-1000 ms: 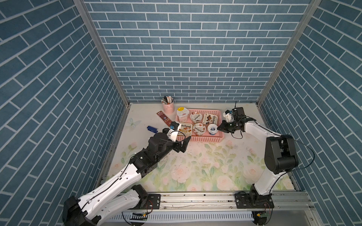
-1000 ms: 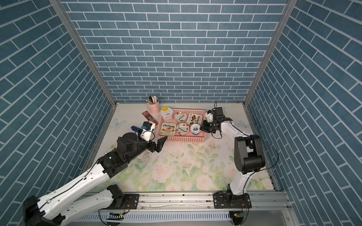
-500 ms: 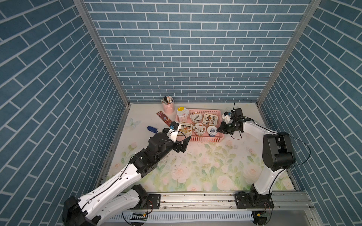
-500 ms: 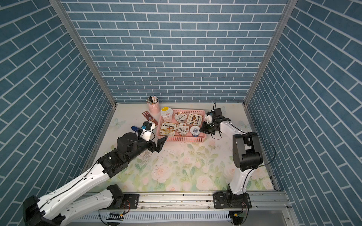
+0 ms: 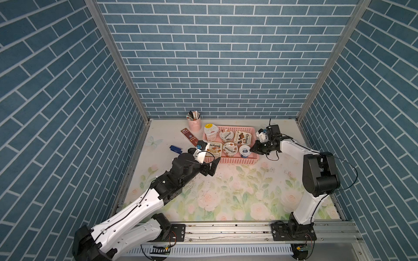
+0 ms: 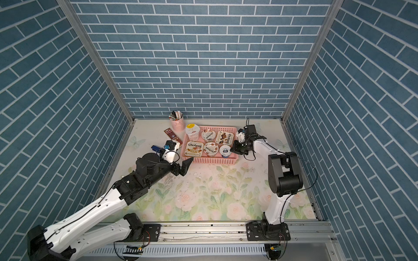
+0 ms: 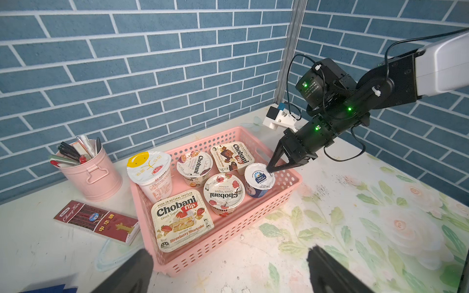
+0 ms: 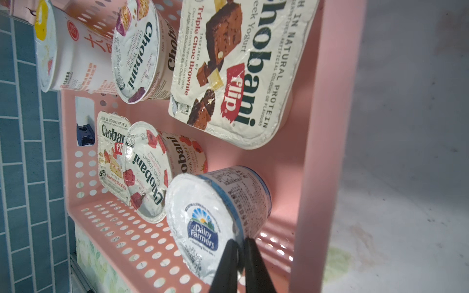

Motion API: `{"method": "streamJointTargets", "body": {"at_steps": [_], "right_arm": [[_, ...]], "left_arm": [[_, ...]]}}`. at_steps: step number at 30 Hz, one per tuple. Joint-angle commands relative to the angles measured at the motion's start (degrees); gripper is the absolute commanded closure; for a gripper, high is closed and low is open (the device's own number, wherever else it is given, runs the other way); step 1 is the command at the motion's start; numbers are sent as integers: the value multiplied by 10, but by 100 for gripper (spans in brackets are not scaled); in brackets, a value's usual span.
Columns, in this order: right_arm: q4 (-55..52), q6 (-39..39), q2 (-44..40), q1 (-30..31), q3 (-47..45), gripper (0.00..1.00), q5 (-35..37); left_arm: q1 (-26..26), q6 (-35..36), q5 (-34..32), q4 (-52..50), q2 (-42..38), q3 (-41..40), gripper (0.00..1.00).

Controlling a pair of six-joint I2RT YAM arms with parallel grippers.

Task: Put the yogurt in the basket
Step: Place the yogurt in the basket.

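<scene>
In both top views the pink basket (image 5: 230, 161) (image 6: 212, 161) sits at the far side of the desk (image 5: 226, 192) with all six yogurt cups (image 5: 230, 149) inside. The right jaws reach its right end at the small blue-white cup (image 5: 245, 151) (image 6: 225, 151). The left jaws stand wide and empty near the basket's front left corner.

The left wrist view shows the right jaws narrow, tips meeting on that cup's (image 7: 259, 177) lid rim.

In the right wrist view the fingers (image 8: 227, 263) pinch the rim, and the cup (image 8: 203, 223) stands in the basket's corner.
</scene>
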Motion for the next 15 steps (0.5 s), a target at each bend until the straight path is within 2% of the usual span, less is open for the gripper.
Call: {"method": "streamJointTargets", "body": {"at_steps": [1,15], "right_arm": [[-13,-22,7,0,13,85,1],[-28,-29,-10,0,26,70,6]], "left_arm": [[-3,4,-1,-4,0,7,0],[-3,5,0,-7,-6,7,0]]}}
